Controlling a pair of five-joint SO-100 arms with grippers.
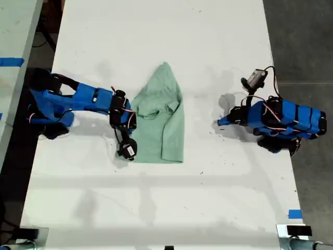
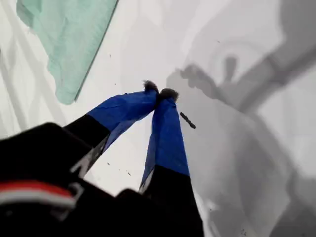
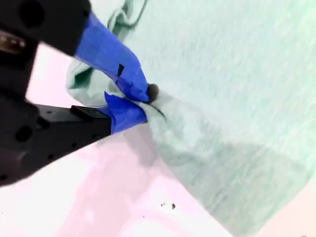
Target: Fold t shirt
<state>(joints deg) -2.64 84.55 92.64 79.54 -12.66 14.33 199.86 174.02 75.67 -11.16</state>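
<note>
Near the middle of the white worktop [image 1: 156, 41] lies the t shirt [image 1: 161, 122], its edge pinched in the clenched jaws of my second gripper [image 3: 140, 101], likely to carry a fold across, while my first gripper [image 2: 160, 94] rests closed and empty, well apart.

Both arms are blue with black joints and thin red-and-white cables. My first pincer [image 2: 159, 94] has 2 blue-taped fingers [image 2: 165, 138]; my second pincer [image 3: 143, 103] matches, black housing behind it
</note>
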